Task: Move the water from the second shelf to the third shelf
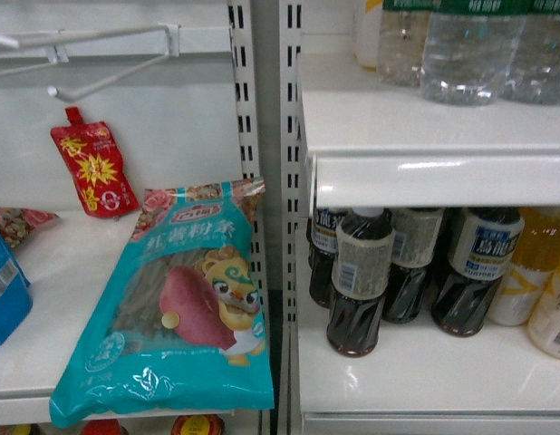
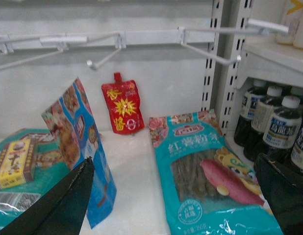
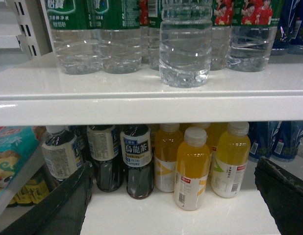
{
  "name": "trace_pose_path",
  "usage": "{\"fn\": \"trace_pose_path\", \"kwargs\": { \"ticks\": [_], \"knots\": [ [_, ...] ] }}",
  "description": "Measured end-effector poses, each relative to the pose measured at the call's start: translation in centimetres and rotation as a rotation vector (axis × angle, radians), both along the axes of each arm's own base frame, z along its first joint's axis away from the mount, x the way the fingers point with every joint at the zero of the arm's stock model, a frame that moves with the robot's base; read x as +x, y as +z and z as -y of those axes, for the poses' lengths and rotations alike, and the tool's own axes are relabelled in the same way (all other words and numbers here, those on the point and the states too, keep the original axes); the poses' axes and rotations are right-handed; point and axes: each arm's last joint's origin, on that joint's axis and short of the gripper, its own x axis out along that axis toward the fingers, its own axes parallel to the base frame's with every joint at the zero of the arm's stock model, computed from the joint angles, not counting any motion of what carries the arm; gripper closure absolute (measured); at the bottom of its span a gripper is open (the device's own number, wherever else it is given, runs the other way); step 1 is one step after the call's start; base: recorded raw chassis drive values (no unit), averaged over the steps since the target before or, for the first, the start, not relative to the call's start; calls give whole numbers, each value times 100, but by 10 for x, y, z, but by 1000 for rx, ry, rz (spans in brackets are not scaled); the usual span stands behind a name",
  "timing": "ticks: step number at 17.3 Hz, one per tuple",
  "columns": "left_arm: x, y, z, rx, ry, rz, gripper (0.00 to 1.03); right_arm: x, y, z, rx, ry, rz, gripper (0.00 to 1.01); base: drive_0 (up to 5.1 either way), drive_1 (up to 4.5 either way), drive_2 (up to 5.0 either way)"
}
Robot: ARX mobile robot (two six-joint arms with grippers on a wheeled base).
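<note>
Clear water bottles point(image 3: 185, 46) stand shelved; left gripper point(image 2: 173, 196) and right gripper point(image 3: 176, 196) gape, empty.

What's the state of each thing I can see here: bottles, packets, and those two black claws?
water bottles: upright on the upper shelf, none held.
dark tea bottles: upright, capped, lower shelf.
yellow drink bottles: upright, capped, lower shelf.
teal noodle packet: lying flat, sealed, overhanging the shelf edge.
red pouch: leaning against the back wall.
blue bag: standing upright.
left gripper: open, empty.
right gripper: open, empty.
</note>
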Motion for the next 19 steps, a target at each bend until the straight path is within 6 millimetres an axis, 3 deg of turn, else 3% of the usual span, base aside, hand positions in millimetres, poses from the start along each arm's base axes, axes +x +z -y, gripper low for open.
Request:
{"fn": "trace_pose_path", "kwargs": {
  "ticks": [19],
  "knots": [
    [0, 0, 0, 0, 0, -2, 5, 0, 0, 0, -3, 1, -2, 3, 0, 0, 0]
  ]
}}
